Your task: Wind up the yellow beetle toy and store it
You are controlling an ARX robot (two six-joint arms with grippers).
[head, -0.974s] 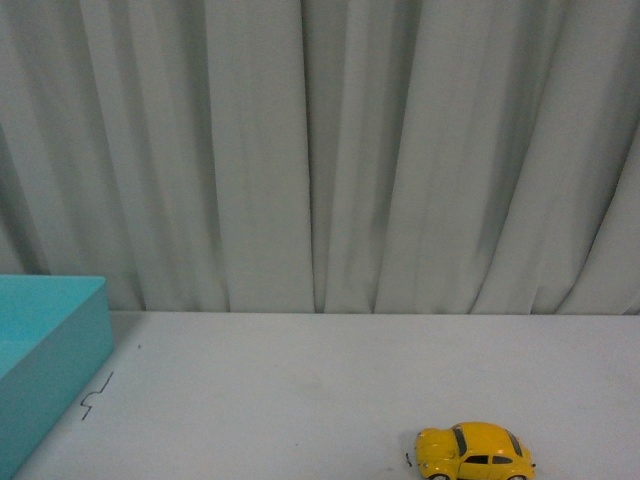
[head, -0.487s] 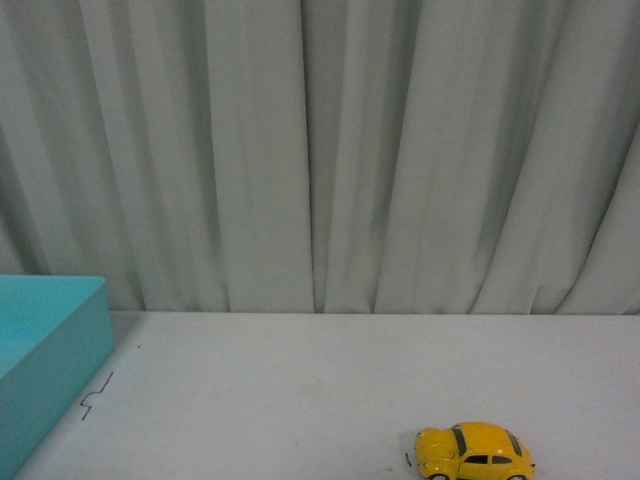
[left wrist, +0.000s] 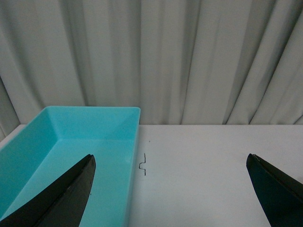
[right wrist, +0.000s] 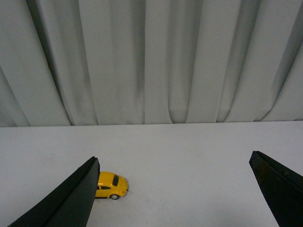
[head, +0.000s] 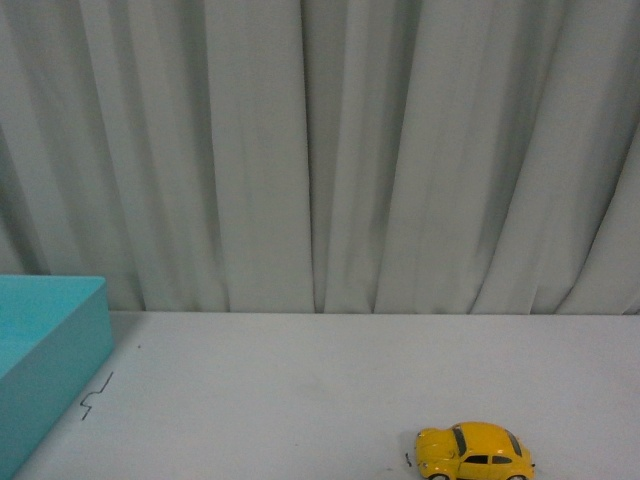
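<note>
The yellow beetle toy (head: 474,452) stands on its wheels on the white table, low and right of centre in the front view. In the right wrist view the toy (right wrist: 111,185) shows partly behind one dark finger (right wrist: 71,201) of my right gripper (right wrist: 174,163), which is open and empty, well back from the toy. My left gripper (left wrist: 171,158) is open too, with nothing between its fingers, hovering over the table by the turquoise box (left wrist: 71,156). Neither arm appears in the front view.
The turquoise open box (head: 45,365) sits at the table's left edge. A small black squiggle mark (head: 96,396) lies on the table just right of it. Grey pleated curtains (head: 320,150) close off the far side of the table.
</note>
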